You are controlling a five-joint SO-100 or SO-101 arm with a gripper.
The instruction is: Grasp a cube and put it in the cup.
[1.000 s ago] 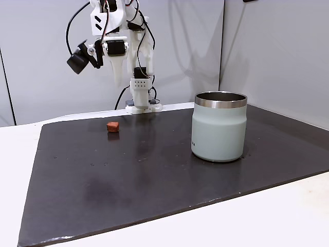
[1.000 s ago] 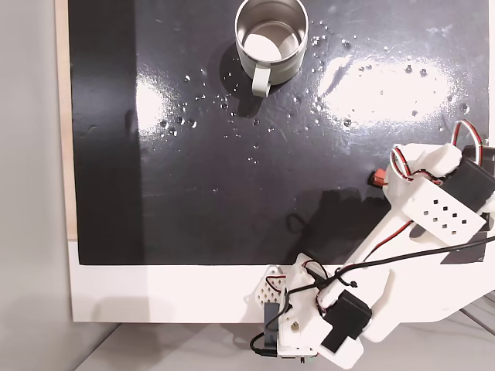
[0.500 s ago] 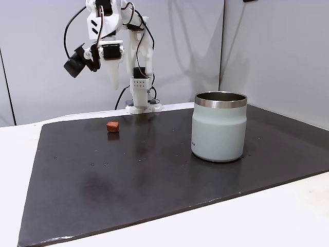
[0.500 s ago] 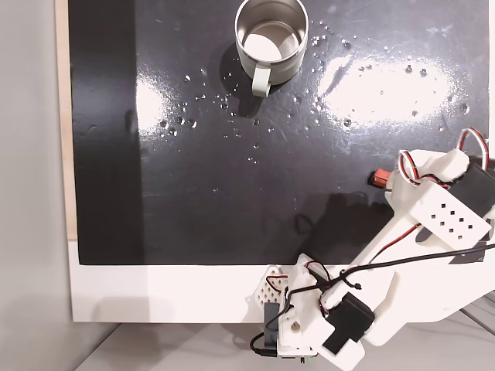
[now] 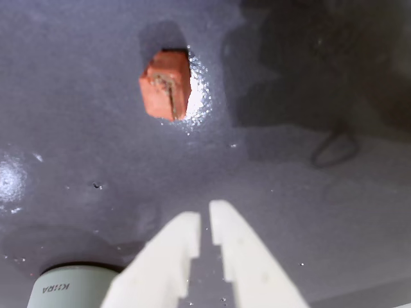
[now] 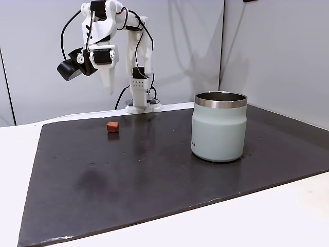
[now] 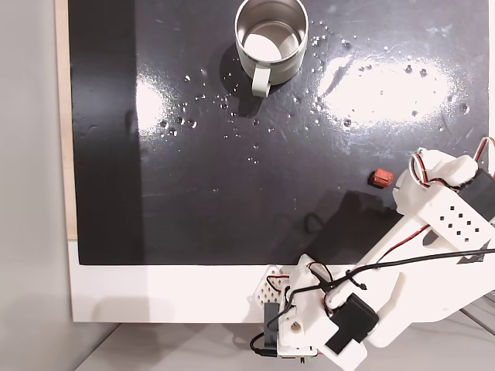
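Mat (image 6: 154, 175) dark and glossy, mostly bare; cube (image 6: 112, 126) sits near its back-left part in the side fixed view, cup (image 6: 219, 126) well apart to the right, wide open surface between them; in the top-down fixed view cube (image 7: 380, 178) lies close to the mat's right edge, cup (image 7: 271, 39) at the top edge. Versus a second ago, arm has swung further left and slightly lower in the side view, uncovering the cube from above. Gripper (image 6: 109, 90) hangs above the cube, not touching; wrist view: fingers (image 5: 176, 247) nearly closed, narrow gap, nothing held; cube (image 5: 166, 85) ahead of the tips, slightly left.
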